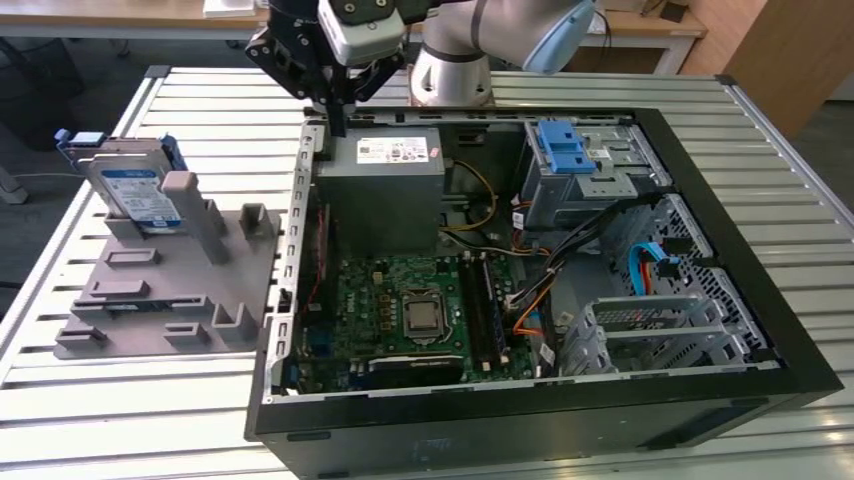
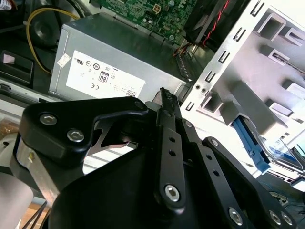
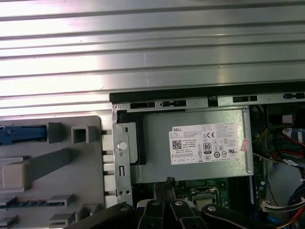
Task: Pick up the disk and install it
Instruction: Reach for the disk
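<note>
The gripper point(image 1: 335, 126) hangs with its fingers pressed together and nothing between them. It sits over the far corner of the open computer case point(image 1: 534, 402), just beside the grey power-supply box point(image 1: 380, 190) with the white sticker. In both wrist views the dark fingertips point(image 2: 164, 94) point down at that box and the case wall next to it.

The disk point(image 1: 134, 192) is well apart from the gripper, towards the exterior view's left. It stands upright in its blue bracket, in a slot at the far end of the grey holder point(image 1: 147, 295) on the slatted table point(image 1: 134, 425). Nothing touches it.

Inside the case, the metal cage point(image 1: 587, 175) with the blue latch point(image 1: 567, 150) sits at the far side, towards the exterior view's right, and no disk appears in it.

By my reading the task is at its very start: the approach to the pick-up, with the disk not yet grasped and nothing installed. Taking the disk calls for the fingers to part and for the arm to cross from the case to the holder. They then need to line up with the top edge of the upright disk so they can close on its flat sides without catching the holder's posts
</note>
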Controlling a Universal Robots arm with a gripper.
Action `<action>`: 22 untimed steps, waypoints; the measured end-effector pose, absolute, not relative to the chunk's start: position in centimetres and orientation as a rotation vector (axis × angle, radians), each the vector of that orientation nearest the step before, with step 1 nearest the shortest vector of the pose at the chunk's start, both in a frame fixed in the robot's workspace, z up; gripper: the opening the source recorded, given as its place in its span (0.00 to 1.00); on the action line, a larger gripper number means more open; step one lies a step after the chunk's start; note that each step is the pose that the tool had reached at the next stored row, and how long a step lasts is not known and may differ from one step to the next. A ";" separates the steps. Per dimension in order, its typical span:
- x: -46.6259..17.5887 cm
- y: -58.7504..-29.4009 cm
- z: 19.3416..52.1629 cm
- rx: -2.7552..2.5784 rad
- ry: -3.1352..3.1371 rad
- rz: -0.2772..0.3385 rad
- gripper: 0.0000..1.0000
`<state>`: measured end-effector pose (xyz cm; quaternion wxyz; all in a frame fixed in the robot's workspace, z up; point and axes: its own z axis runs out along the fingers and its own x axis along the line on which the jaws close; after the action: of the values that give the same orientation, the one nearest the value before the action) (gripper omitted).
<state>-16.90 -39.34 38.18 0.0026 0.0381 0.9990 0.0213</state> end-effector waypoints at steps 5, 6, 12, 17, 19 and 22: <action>-17.0 -39.3 38.2 0.120 3.133 0.067 0.11; -17.0 -39.3 38.2 0.119 3.133 0.067 0.11; -17.2 -39.3 38.2 0.119 3.134 0.067 0.11; -17.3 -39.3 38.1 0.120 3.134 0.067 0.11; -17.4 -39.3 38.1 0.119 3.134 0.067 0.11; -17.4 -39.3 38.1 0.119 3.134 0.067 0.11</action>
<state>-17.44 -39.34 38.09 0.0025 0.0381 0.9990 0.0213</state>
